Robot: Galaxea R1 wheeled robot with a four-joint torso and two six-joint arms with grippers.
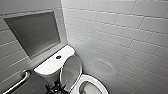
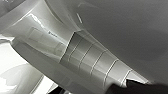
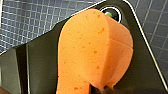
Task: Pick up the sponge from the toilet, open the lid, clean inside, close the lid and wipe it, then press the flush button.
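Tiled wall [image 1: 120, 37]: pale brick-laid tiles on two sides meeting in a corner; closes off the far side of the fixture, so open room lies only on the robot's side. Recessed panel [image 1: 35, 32]: dark rectangular niche set in the wall above the tank. Toilet [image 1: 48, 67]: glossy white, tucked into the corner; oval bowl [image 1: 100, 86] exposed, rim running close beside the side wall. Lid [image 1: 71, 70]: raised, leaning back toward the tank edge, presumably lifted to give access for cleaning inside; its free edge stands near the dark arm below. Grab bar [image 1: 20, 81]: metal, slanted along the wall beside the tank, narrowing the approach there. Left gripper [image 1: 56, 88]: judged the left by its wrist view pressed close to white ceramic; sits just below the lid; whether clenched or released cannot be told. Sponge [image 3: 87, 50]: orange block, off the toilet, pinched at one end and bulging, carried ready for the bowl. Right gripper [image 3: 100, 89]: clenched on the sponge. Flush button [image 1: 58, 57]: dark, round, mid tank top, untouched and unobstructed.
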